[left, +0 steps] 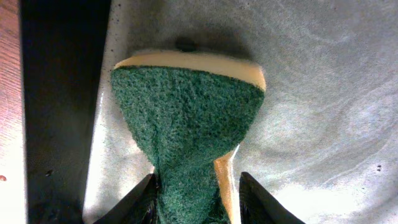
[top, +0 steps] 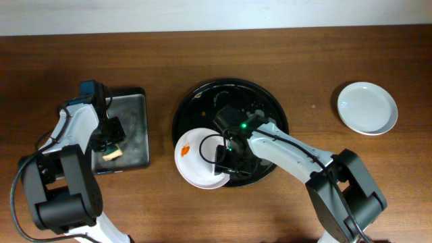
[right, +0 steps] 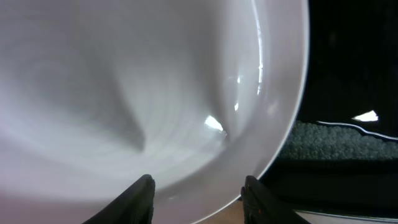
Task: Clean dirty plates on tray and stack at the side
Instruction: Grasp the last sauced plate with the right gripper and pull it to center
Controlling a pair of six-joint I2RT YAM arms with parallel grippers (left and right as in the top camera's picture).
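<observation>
A white plate [top: 196,158] with an orange-red smear lies at the lower left of the black tray [top: 273,111], overhanging its rim. My right gripper [top: 224,160] is at this plate's right edge. In the right wrist view the plate [right: 124,93] fills the frame, and the gripper's [right: 196,202] fingers are spread apart over its rim, with the black tray [right: 348,62] behind. A clean white plate [top: 368,108] lies at the far right. My left gripper [top: 111,144] is part open around the green-yellow sponge [left: 186,118], just above the metal tray.
The small rectangular metal tray [top: 135,128] stands at the left and shows under the sponge in the left wrist view [left: 323,93]. The right arm stretches across the black tray and hides its middle. Bare wooden table lies between the black tray and the clean plate.
</observation>
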